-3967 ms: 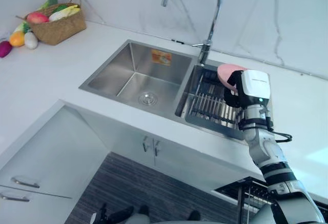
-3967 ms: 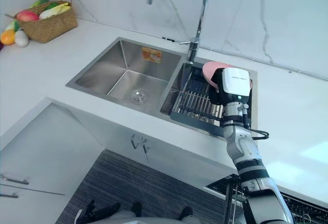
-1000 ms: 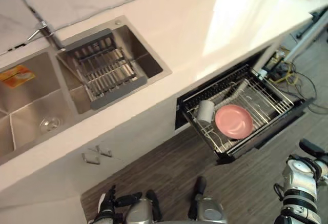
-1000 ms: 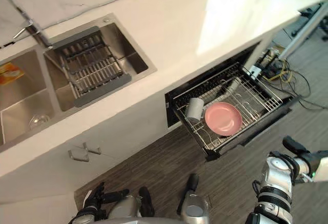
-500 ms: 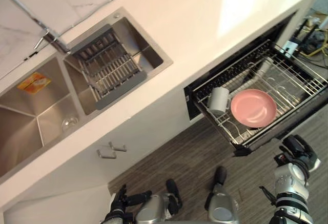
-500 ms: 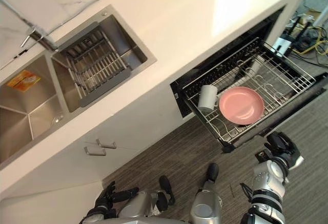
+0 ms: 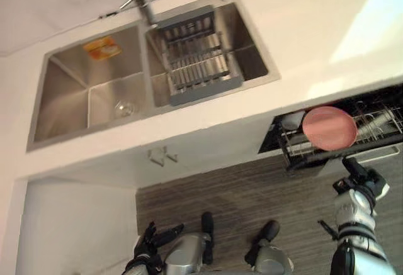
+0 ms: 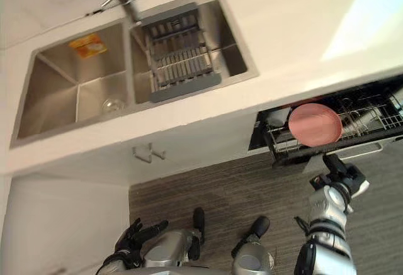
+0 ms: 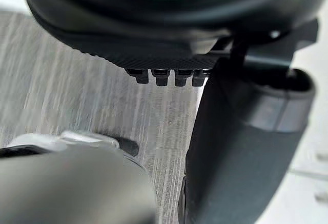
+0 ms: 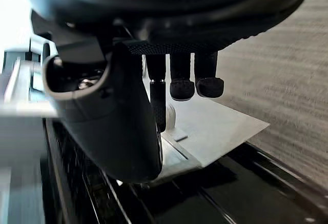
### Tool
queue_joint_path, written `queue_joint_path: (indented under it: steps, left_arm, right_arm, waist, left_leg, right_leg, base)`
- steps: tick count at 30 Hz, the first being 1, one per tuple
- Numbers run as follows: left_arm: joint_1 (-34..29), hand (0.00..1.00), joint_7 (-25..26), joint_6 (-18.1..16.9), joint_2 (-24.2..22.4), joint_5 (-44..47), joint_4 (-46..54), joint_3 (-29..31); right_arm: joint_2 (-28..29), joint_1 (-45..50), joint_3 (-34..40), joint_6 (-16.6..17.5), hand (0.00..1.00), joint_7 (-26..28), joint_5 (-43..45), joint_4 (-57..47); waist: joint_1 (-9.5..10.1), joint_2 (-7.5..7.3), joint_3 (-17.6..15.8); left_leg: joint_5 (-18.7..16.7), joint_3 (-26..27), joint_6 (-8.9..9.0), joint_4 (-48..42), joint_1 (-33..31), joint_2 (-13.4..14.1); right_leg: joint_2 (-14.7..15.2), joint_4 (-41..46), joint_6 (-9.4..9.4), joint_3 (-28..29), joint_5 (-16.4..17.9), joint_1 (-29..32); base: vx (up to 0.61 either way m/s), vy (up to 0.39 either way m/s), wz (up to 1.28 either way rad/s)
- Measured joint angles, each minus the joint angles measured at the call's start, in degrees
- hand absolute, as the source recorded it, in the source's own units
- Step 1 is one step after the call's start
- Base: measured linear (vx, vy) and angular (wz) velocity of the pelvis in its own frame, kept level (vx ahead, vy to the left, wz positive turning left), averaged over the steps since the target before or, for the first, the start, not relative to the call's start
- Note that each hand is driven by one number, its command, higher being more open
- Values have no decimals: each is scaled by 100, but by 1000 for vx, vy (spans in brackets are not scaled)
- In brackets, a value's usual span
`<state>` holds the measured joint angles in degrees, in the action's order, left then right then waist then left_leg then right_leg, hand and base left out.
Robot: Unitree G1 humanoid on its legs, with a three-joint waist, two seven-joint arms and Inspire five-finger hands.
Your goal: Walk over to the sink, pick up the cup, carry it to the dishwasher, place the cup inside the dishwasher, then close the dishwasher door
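Dishwasher rack [image 7: 385, 126] now further in, cup [image 7: 291, 121] inside, apart from empty, loose-fingered right hand [image 7: 364, 179]

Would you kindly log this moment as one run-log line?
cup: in dishwasher rack beside pink plate | right hand: closed, at dishwasher front | left hand: open | closing: not done

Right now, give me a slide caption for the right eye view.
Right hand at the front of the pulled-out dishwasher rack, a pink plate lying inside it.
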<state>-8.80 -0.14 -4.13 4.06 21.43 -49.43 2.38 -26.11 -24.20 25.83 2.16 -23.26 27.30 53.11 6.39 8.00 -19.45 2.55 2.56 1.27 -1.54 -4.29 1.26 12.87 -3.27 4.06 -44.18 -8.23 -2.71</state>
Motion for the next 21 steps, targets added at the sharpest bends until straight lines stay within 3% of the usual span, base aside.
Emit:
queue_joint_path:
  steps: [1, 2, 5, 7, 11, 14, 17, 20, 21]
  left_arm:
    - [-39, 100, -39, -2, 1, 0, -1, 2]
    - [-81, 100, -76, -8, 3, 0, -5, 4]
    - [-113, 100, -279, -127, -6, 71, -18, 28]
    - [-156, 100, -374, -216, 11, 114, -93, 106]
    - [-152, 100, -494, -374, 14, 115, -226, 102]
    - [-144, 100, -504, -386, 16, 115, -254, 96]
    - [-89, 100, -500, -360, 118, 134, -365, 7]
    - [40, 100, -416, -268, 227, 211, -498, -5]
    - [42, 100, -357, -230, 263, 186, -515, -5]
  right_arm:
    - [-96, -186, -200, -87, 0, -2, -76, 37]
    - [-135, -419, -339, -167, 100, 3, -104, 93]
    - [-159, -865, -631, -313, 100, -107, -275, 359]
    - [-85, -864, -744, -322, 100, 42, -281, 458]
    - [176, -816, -1029, -256, 100, 249, -446, 405]
    - [598, -445, -1040, -157, 100, 364, -450, 402]
    - [1273, 380, -1052, -136, 100, 539, -438, 420]
    - [1716, 1198, -1059, -155, 100, 940, -501, 645]
    - [1891, 1615, -1054, -189, 100, 1104, -504, 833]
  waist:
    - [93, -3, 3]
    - [179, -7, 5]
    - [406, -64, 66]
    - [410, -156, 110]
    - [410, -173, 157]
    - [466, -217, 239]
    - [515, -358, 404]
    - [403, -537, 455]
    - [309, -650, 479]
  left_leg:
    - [51, -132, 4, -5, -38, 24]
    - [103, -228, -7, -15, -54, 51]
    - [158, -371, 44, -17, -99, 139]
    - [157, -365, 47, -13, -94, 192]
    - [162, -302, 103, -13, -57, 273]
    - [124, -192, 172, -7, -8, 320]
    - [94, -52, 211, 98, 56, 331]
    - [87, -33, 203, 194, 99, 300]
    - [27, -34, 177, 261, 217, 246]
  right_leg:
    - [-13, 89, -14, -108, 71, -13]
    - [-29, 169, -34, -193, 133, -13]
    - [-87, 317, -71, -333, 284, -8]
    - [-101, 427, -99, -312, 373, 31]
    - [-160, 465, -120, -215, 441, 66]
    - [-207, 429, -124, -118, 449, 74]
    - [-211, 416, -106, 21, 461, 147]
    - [-133, 560, -78, 43, 533, 197]
    - [65, 996, -30, 57, 761, 246]
  base:
    - [-24, -10, 53]
    - [-10, -10, 45]
    - [-17, -17, 28]
    - [-7, -19, -2]
    - [-18, -21, -12]
    - [8, -17, -18]
    - [40, -10, -22]
    - [82, -4, -2]
    - [87, 24, 5]
